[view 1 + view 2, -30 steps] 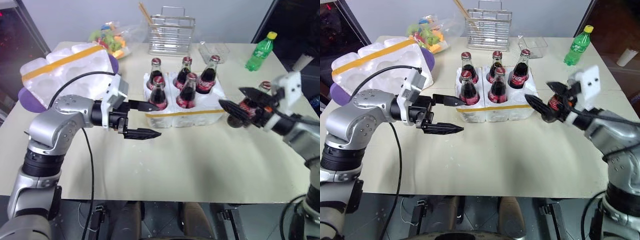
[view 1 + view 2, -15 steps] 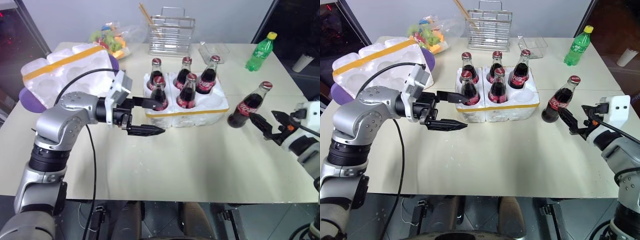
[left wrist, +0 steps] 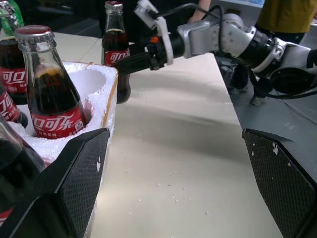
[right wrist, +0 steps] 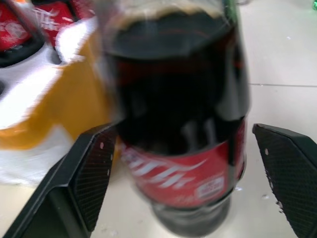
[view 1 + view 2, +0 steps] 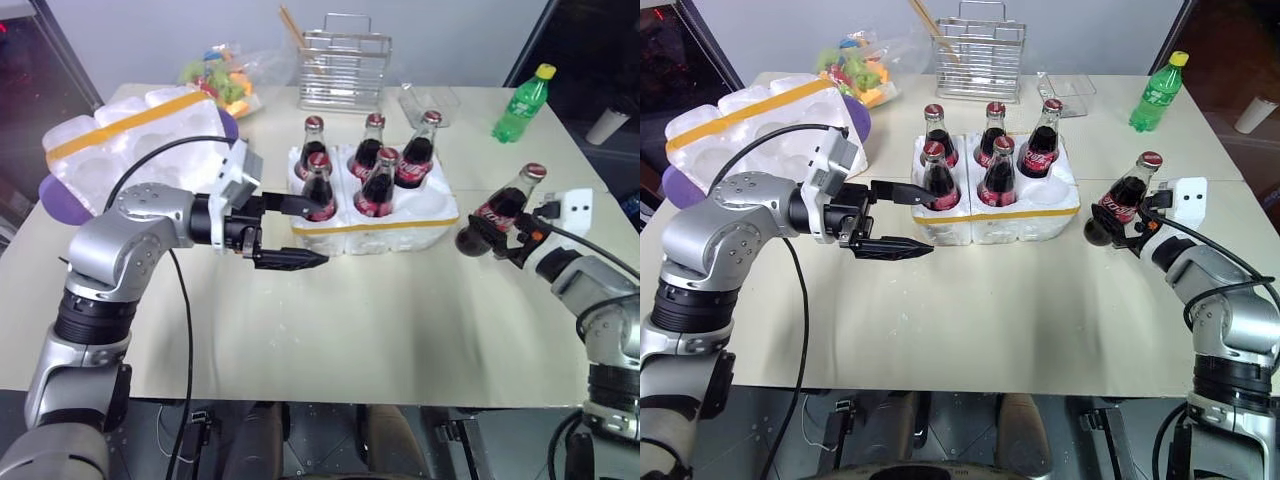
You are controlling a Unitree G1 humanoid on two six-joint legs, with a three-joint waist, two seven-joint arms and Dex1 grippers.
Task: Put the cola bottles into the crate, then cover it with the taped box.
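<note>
Five cola bottles (image 5: 997,172) in crate (image 5: 1040,212); sixth bottle (image 5: 1126,195) right, beside.

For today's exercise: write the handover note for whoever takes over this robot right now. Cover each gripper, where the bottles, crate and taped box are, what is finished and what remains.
Left gripper: open, empty, beside the crate's left end.
Right gripper: open, fingers on either side of the sixth cola bottle, which stands on the table right of the crate; not yet gripped.
Five cola bottles stand in the crate; the front right well is empty.
Taped box: far left of the table, hollows up.
Done: five bottles loaded.
Left: grip the sixth bottle, seat it in the empty well, then cover the crate with the taped box.
</note>
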